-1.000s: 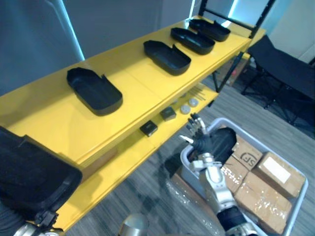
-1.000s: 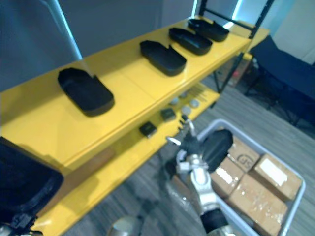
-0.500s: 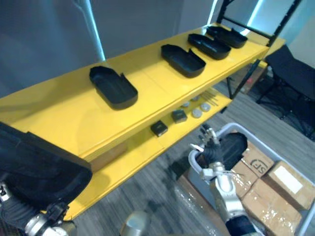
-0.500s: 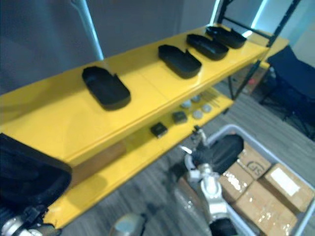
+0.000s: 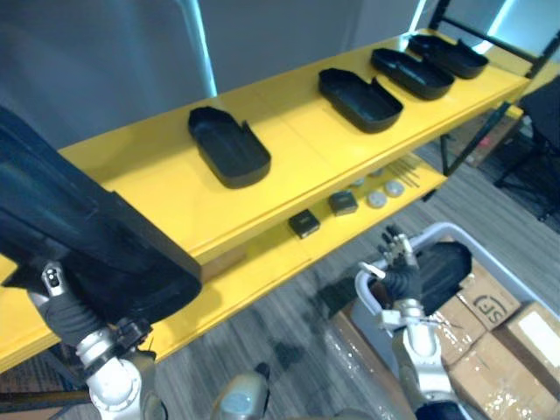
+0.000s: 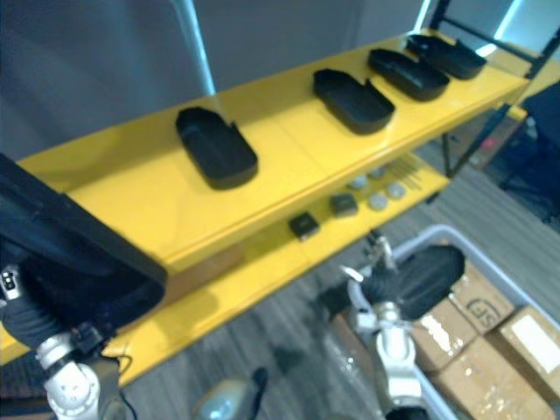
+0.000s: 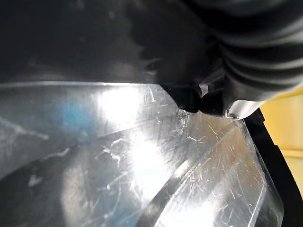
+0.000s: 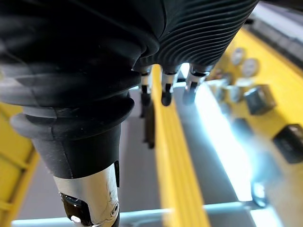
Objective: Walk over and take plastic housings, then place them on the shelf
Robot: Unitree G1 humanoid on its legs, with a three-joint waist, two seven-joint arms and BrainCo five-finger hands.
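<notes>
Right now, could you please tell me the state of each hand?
Left hand: cannot be told, hidden by the black housing.
Right hand: open, empty.

Workshop/stockrm: yellow shelf rack (image 5: 144,184), small parts (image 5: 343,203), cardboard boxes (image 5: 483,306).

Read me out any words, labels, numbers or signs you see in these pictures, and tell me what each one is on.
Dark printed mark on the cardboard box in the grey bin: too blurred to read.
White label on the next box: too small to read.
Black housings and yellow shelf: no text visible.
</notes>
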